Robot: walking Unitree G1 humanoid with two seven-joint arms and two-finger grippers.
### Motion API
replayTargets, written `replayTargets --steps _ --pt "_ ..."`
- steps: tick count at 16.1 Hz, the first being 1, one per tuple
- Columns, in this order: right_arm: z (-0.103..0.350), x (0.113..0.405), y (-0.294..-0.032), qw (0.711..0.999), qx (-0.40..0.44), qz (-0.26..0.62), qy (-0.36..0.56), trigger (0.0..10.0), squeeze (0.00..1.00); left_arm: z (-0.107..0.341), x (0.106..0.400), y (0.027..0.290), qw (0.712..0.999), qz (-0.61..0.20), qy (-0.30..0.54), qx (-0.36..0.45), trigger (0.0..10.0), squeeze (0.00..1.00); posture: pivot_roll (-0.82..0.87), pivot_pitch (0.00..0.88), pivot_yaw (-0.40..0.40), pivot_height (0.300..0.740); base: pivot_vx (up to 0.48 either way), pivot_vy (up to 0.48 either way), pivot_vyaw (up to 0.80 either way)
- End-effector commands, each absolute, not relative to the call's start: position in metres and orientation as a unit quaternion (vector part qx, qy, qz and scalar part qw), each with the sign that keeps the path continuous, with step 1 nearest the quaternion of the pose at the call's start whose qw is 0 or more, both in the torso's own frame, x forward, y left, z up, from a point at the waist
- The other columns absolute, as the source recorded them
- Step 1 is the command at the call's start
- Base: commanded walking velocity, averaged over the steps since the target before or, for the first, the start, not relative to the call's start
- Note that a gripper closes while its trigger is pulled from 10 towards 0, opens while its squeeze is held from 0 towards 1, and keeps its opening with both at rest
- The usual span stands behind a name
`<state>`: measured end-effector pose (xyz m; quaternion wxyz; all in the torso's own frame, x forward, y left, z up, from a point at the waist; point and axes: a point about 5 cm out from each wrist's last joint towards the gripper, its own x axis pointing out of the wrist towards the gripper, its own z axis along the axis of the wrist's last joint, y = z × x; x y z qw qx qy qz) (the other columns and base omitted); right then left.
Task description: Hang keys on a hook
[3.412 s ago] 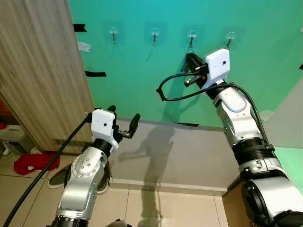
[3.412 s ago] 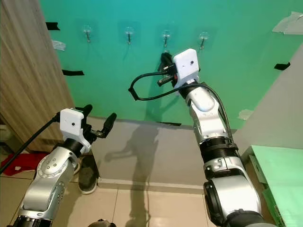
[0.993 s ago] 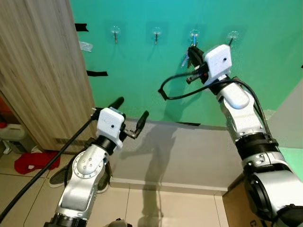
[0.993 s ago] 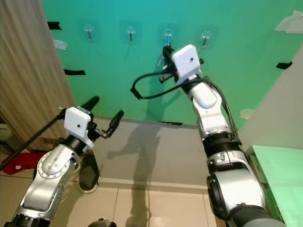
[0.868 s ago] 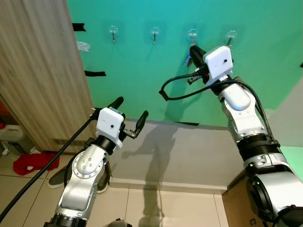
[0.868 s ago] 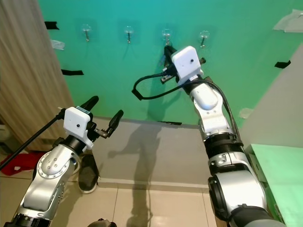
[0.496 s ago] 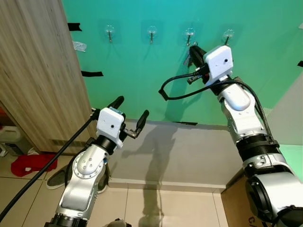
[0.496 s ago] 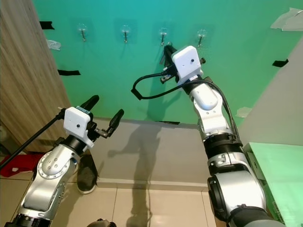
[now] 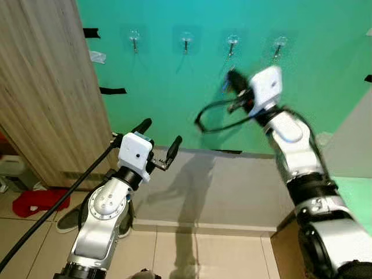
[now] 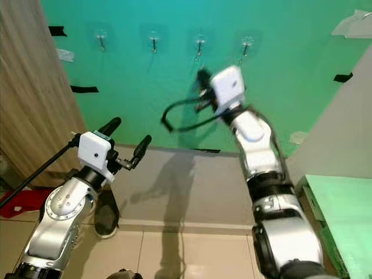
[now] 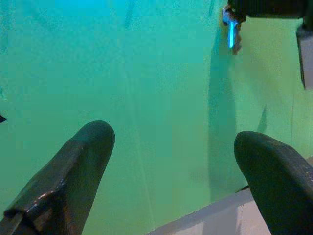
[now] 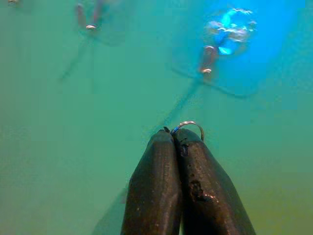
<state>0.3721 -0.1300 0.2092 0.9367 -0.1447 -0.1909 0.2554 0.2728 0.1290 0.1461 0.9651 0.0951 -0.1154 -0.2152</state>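
Fingers point(image 12: 193, 196) of right gripper point(image 12: 179, 142) pinched on thin metal key ring point(image 12: 188, 126); left gripper point(image 11: 173, 161) wide apart, empty.

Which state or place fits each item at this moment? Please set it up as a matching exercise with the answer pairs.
Items:
1. right gripper
2. left gripper
3. key ring
4. hooks

States or places:
A. fingers spread apart, held low with nothing between them
B. stuck in a row on the green wall
C. fingers pressed together, raised near the wall below the hooks
D. poking out from between closed fingertips

Pairs: 1-C, 2-A, 3-D, 4-B
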Motion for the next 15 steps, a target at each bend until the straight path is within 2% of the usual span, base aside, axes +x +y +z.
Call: replayTargets --steps 1,3,8,15 --pt "0.221 0.369 -0.123 0.924 -0.157 0.275 -0.216 0.0 0.0 0.143 0.272 0.128 0.965 -0.215 -0.108 0.1 10.0 0.0 0.13 0.0 -0.04 0.74 0.0 0.0 0.0" --pt "0.233 0.363 -0.113 0.909 -0.161 0.298 -0.244 0.0 0.0 0.143 0.273 0.128 0.966 -0.214 -0.108 0.1 10.0 0.0 0.13 0.0 -0.04 0.74 0.0 0.0 0.0" --pt "0.258 0.361 -0.115 0.905 -0.141 0.284 -0.283 0.0 0.0 0.143 0.273 0.127 0.966 -0.214 -0.109 0.1 10.0 0.0 0.13 0.003 -0.042 0.74 0.0 0.0 0.0" --pt "0.255 0.371 -0.133 0.933 -0.079 0.244 -0.252 0.0 0.0 0.142 0.273 0.127 0.966 -0.214 -0.106 0.101 10.0 0.0 0.13 0.003 -0.042 0.74 0.0 0.0 0.0"
